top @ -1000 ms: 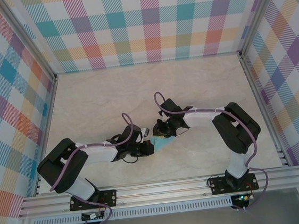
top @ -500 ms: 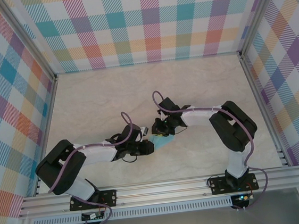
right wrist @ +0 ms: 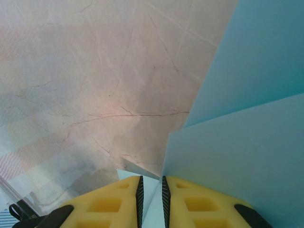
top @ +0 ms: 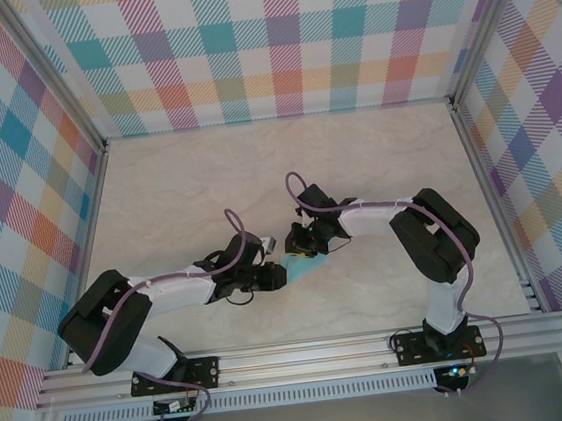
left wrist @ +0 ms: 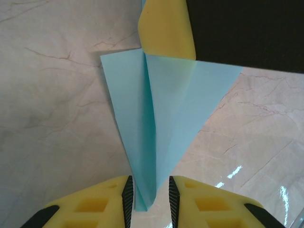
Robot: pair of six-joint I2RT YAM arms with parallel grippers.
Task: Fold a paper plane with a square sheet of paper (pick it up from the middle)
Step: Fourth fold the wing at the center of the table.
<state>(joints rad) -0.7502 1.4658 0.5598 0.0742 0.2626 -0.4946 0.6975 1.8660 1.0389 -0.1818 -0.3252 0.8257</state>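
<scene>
The square sheet of paper is folded into a light-blue paper plane [top: 303, 266], a pointed dart with a centre ridge [left wrist: 161, 109]. It rests on the marble table, between the two grippers. My right gripper [right wrist: 151, 190] is part open around its wide rear end, with the blue sheet [right wrist: 247, 142] running up between the pads. One yellow right finger [left wrist: 166, 28] shows behind the plane. My left gripper [left wrist: 148, 190] stands open around the pointed tip. The tip lies near the left pad, and a gap shows on the right side. From above, the left gripper [top: 278, 276] sits just left of the plane.
Marble tabletop [top: 188, 190] inside plaid walls, with aluminium rails along the sides and the near edge [top: 306, 354]. Both arms meet low at the table's middle, close to the front.
The left jaws have parted and let go of the plane's tip. Both grippers and the plane drifted slightly left. The right gripper stays part open.
</scene>
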